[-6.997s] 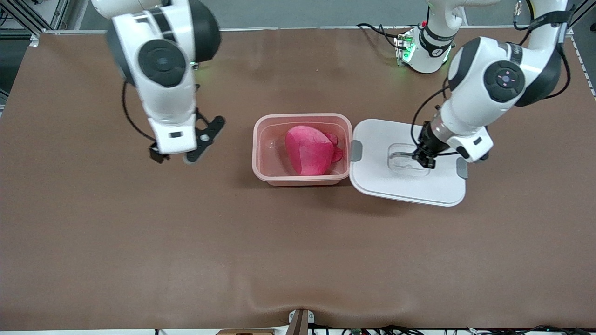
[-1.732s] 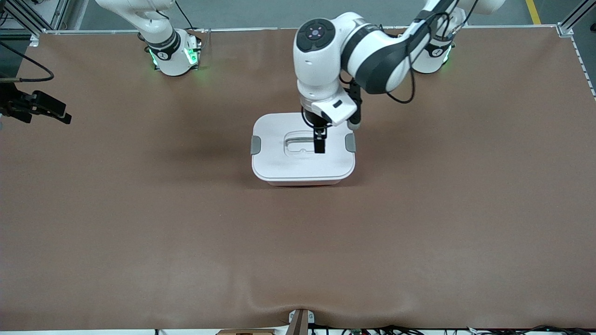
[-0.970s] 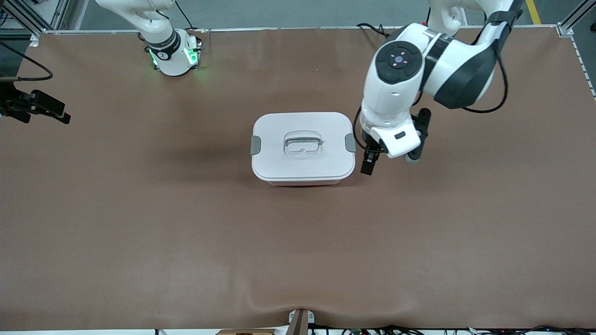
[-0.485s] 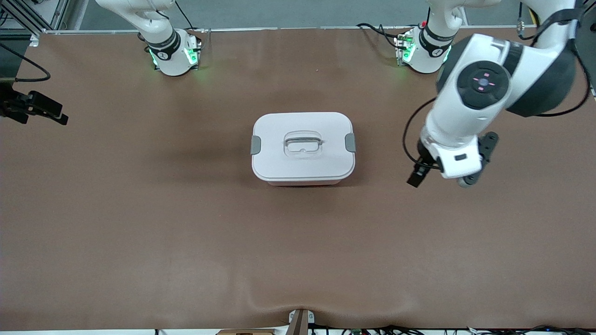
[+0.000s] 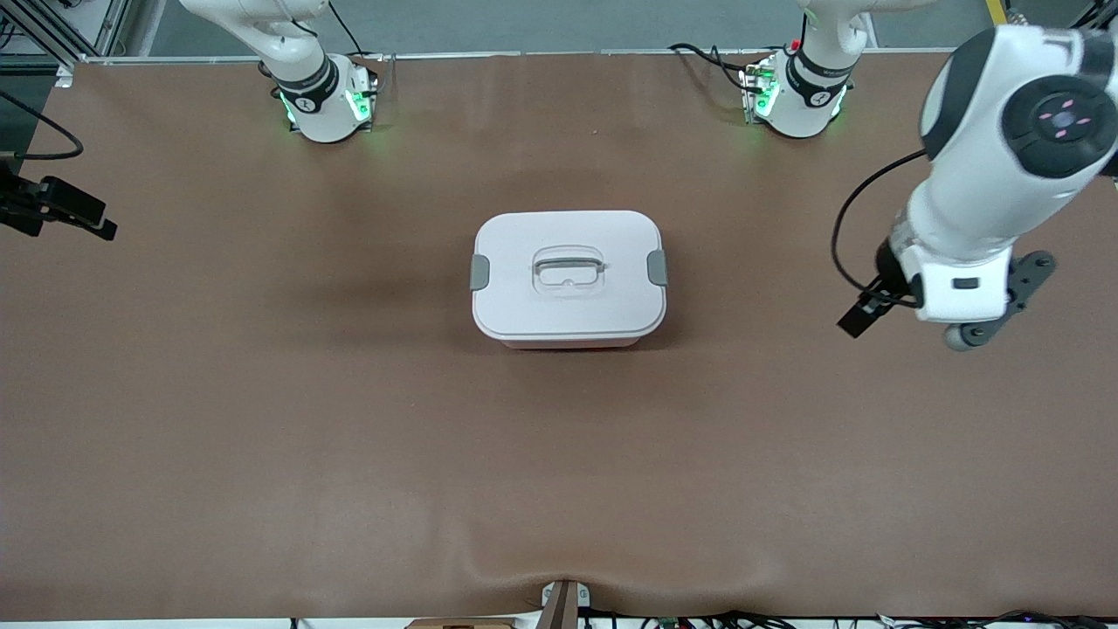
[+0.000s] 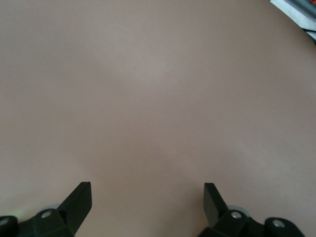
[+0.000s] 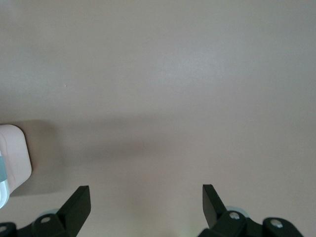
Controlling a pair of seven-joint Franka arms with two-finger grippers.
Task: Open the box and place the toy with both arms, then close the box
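Observation:
The box point(image 5: 568, 278) stands at the middle of the table with its white lid point(image 5: 603, 310) on it. The grey side clips point(image 5: 479, 272) sit at both ends, and a strip of the pink base point(image 5: 568, 345) shows under the lid. The toy is hidden. My left gripper point(image 5: 860, 316) hangs over bare table toward the left arm's end, well apart from the box. It is open and empty in the left wrist view point(image 6: 146, 192). My right gripper point(image 5: 65, 208) is at the right arm's end of the table. It is open and empty in the right wrist view point(image 7: 145, 193), where a corner of the box point(image 7: 12, 158) shows.
The brown table top lies flat to its edge nearest the front camera point(image 5: 563, 572). The two arm bases point(image 5: 323, 96) point(image 5: 799, 92) stand along the table edge farthest from that camera.
The lid went from beside the open box, with the toy inside, onto the box. My left gripper let go of the handle and moved away toward the left arm's end.

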